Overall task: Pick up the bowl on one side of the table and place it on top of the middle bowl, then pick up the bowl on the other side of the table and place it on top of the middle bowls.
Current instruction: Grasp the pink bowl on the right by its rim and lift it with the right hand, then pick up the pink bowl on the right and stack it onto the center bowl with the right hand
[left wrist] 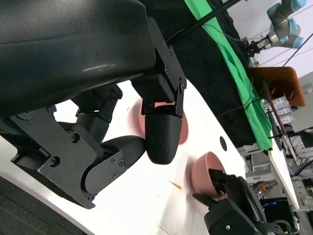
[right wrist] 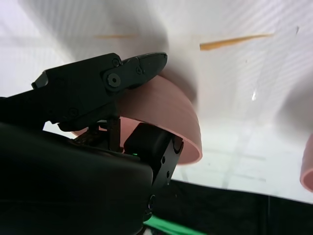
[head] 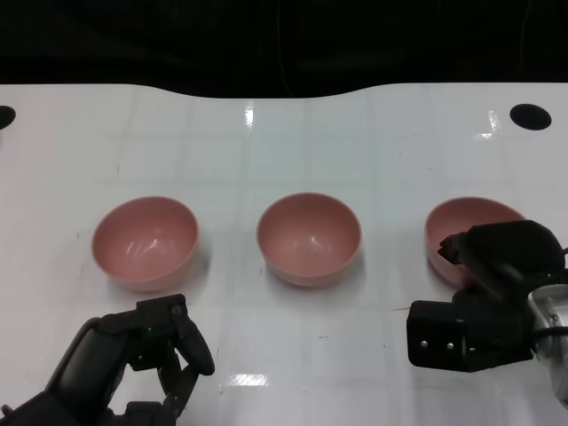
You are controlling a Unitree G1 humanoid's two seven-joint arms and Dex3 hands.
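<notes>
Three pink bowls stand in a row on the white table: the left bowl, the middle bowl and the right bowl. My right hand covers the right bowl's near right side. In the right wrist view one finger lies against the right bowl's outer wall and another sits at its rim, so my right hand is closing on the rim. The bowl rests on the table. My left hand hovers near the front edge before the left bowl, fingers curled in, holding nothing.
A round black hole sits at the table's far right and another at the far left. Beyond the far edge all is dark. The left wrist view shows green cloth and equipment past the table.
</notes>
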